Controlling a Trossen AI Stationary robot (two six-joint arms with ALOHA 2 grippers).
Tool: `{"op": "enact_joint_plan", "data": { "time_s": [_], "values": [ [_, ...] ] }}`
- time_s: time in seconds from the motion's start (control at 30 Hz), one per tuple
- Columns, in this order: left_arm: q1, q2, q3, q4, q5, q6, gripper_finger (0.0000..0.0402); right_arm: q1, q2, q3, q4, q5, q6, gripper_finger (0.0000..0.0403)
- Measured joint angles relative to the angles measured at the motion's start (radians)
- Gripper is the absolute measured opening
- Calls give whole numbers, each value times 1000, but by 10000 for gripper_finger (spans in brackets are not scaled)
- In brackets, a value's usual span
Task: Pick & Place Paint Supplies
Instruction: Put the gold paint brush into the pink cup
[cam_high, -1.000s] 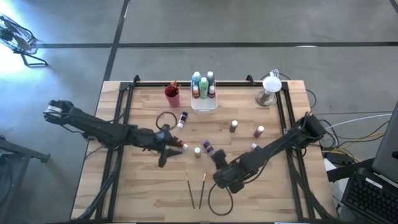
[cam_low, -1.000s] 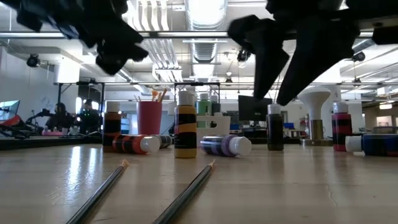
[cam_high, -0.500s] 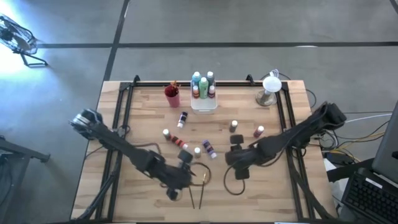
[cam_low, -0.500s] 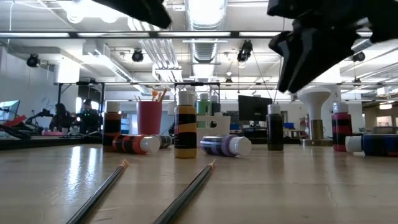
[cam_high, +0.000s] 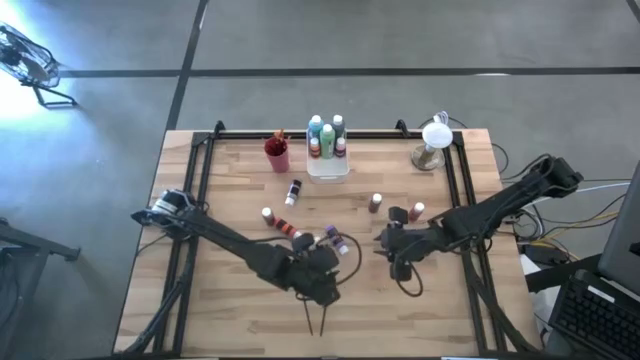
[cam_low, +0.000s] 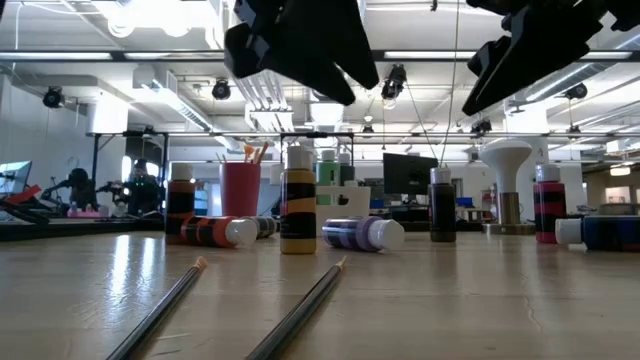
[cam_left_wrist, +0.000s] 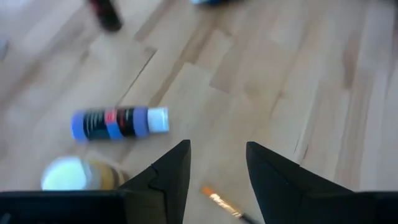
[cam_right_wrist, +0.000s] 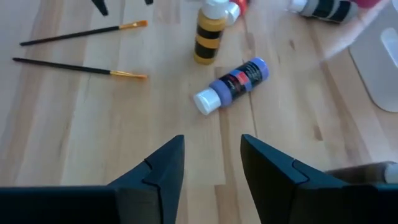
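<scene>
Paintbrushes (cam_right_wrist: 81, 53) are lying on your worktop (cam_high: 230, 300); your left claw (cam_left_wrist: 216, 163) is hovering spread above them, your right claw (cam_right_wrist: 211, 160) spread, gripping nothing.

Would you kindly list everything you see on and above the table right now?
table: one, light wood, framed by dark rails
tray: one, translucent white, back centre
bottles in tray: about five, green, teal and reddish
cup: one, magenta, left of the tray, brushes inside
white stand: one, back right corner
loose paint bottles: several, purple, red, yellow, dark; mid-table, some lying
paintbrushes: two, dark-handled, front centre
left gripper: open, above the brushes
right gripper: open, above mid-table, right of centre
</scene>
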Motion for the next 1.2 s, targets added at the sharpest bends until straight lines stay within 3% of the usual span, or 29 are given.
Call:
{"op": "enact_joint_plan", "data": {
  "time_s": [0.2,0.4,0.87,1.2],
  "values": [
    [-3,1,-33,-9,-68,-363,155,0,-1,-22,3,19,-31,145],
    [-11,48,-73,11,-75,-526,124,2,30,-29,3,19,-70,132],
    [-80,148,-25,60,-66,-661,106,2,41,-30,-15,19,-94,170],
    [-72,203,-10,31,-46,-641,106,2,26,-30,-186,19,-20,196]
  ]
}}
